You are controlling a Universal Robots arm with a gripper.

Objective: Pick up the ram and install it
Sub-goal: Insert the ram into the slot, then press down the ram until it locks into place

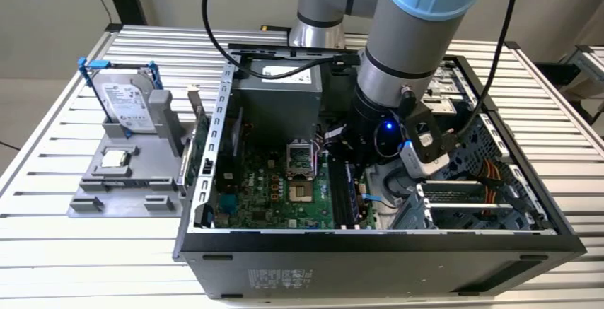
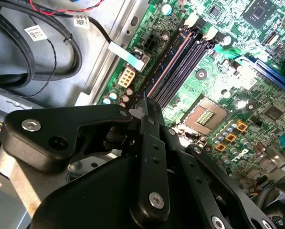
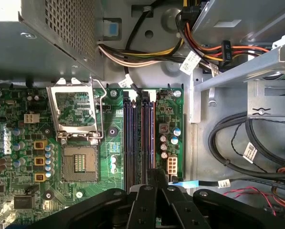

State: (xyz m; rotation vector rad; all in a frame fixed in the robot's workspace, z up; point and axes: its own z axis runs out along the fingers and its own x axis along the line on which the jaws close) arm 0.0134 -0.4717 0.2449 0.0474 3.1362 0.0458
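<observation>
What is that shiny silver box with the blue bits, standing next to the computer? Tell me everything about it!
It is a hard drive, a flat silver metal box with a pale label on its face. A blue plastic bracket clips along its sides. It stands on its edge, leaning back a little, slotted into a grey holder on the slatted metal table. It sits outside the open computer case, on the exterior view's left. The holder and its bracket are all that touch it.
</observation>
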